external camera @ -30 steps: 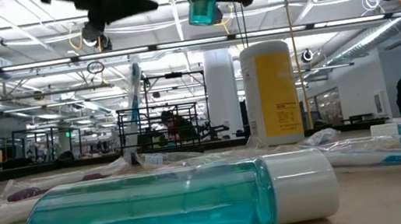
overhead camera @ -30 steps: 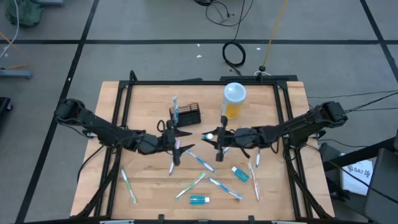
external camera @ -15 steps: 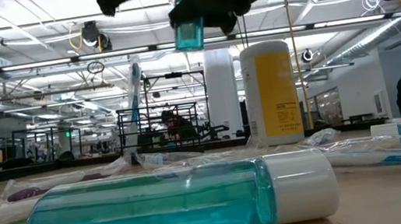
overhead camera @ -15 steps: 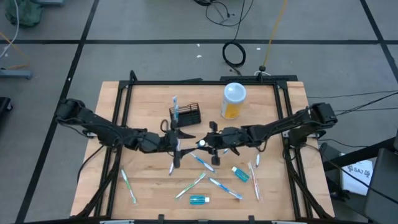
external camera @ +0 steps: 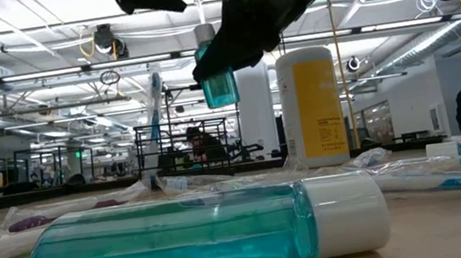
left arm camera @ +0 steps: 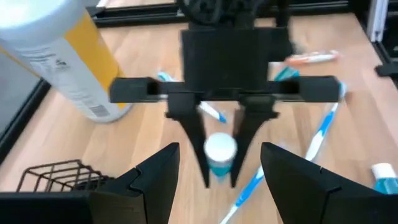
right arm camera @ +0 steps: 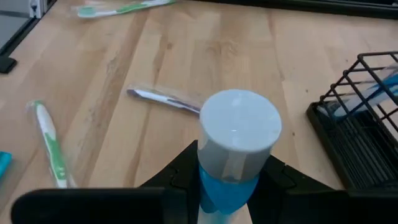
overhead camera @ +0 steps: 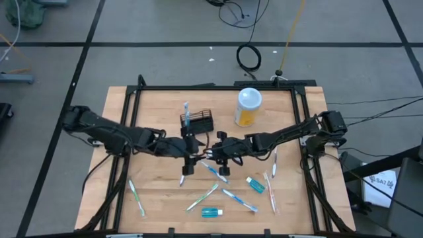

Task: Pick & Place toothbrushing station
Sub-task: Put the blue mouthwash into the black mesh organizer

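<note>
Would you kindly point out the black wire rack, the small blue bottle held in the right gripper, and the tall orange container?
black wire rack [overhead camera: 201, 121], high view, on its top rim.
small blue bottle [right arm camera: 239, 129], right wrist view, on its white cap.
tall orange container [overhead camera: 248, 106], high view, on its white lid.

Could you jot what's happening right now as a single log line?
right gripper: shut on blue bottle, held above table | left gripper: open, facing it | rack: nearby
</note>
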`<state>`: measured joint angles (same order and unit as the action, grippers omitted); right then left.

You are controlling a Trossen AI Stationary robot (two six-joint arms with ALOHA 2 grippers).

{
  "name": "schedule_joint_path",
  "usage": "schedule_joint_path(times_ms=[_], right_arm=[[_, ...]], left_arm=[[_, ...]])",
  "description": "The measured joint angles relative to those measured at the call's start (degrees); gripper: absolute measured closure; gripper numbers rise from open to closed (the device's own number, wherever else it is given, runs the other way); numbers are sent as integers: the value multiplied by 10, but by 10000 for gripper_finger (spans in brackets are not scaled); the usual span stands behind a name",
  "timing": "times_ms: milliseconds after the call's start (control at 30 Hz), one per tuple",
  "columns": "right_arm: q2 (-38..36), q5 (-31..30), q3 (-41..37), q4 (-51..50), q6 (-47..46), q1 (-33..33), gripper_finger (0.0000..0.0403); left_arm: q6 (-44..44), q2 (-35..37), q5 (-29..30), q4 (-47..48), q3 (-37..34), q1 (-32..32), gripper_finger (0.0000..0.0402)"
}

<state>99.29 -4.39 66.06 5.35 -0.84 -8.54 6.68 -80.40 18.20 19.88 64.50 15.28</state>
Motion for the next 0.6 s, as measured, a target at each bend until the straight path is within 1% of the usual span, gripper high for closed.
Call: schedule_joint_path(times_ms=[133,233,400,600], right_arm=[[0,2,0,2,2,-1,319],[0,1,0,3,2,-1,319],[0,1,0,3,4,1,319],[0,1,0,4,4,1,319]], left_arm=[[-1,-19,-2,1,3,-11,169],[11,-41,-14,-12,2,-20,169],[31,-60,-79,-31,3,-40,170],[29,-73,-83,-48,2,-54,170]])
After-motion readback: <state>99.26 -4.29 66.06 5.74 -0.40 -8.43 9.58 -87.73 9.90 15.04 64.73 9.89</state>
